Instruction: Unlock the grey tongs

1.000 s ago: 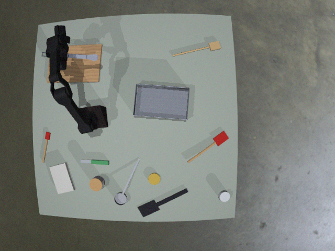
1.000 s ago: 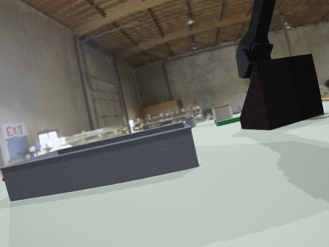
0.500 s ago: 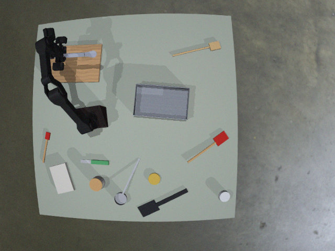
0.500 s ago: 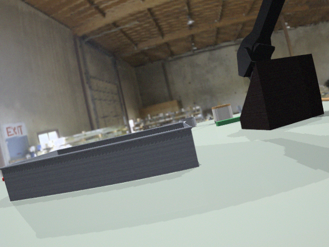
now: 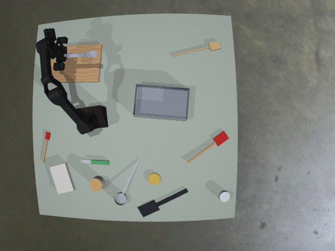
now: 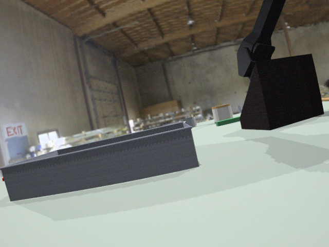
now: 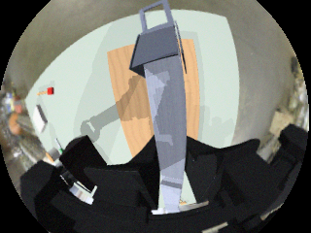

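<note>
Matt grey metal tongs (image 5: 81,55), grained wooden board (image 5: 81,71), dull metal tin (image 5: 161,101).
</note>
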You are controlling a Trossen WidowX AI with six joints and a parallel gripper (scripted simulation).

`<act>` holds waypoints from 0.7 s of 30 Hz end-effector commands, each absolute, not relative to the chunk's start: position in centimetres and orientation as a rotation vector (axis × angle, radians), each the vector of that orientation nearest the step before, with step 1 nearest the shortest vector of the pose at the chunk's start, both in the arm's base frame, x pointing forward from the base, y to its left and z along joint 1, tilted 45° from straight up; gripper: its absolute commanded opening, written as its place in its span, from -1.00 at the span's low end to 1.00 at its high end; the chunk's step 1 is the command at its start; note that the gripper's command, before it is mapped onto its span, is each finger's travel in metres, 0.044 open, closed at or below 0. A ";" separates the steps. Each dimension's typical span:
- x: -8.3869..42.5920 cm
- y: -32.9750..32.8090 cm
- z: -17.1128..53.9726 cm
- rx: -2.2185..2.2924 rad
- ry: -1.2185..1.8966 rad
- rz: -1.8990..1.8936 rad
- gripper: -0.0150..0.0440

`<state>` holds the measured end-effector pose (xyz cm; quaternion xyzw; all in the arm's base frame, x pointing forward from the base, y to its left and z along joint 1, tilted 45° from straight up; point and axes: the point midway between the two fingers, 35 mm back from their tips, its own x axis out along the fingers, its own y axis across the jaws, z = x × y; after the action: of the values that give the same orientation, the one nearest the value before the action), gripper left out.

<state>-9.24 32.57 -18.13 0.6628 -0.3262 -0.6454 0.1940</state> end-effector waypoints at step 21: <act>-9.5 30.2 -21.2 1.867 -0.914 -1.810 -1.00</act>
<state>-9.39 30.49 -20.85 0.6657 -0.3243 -0.6434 0.1943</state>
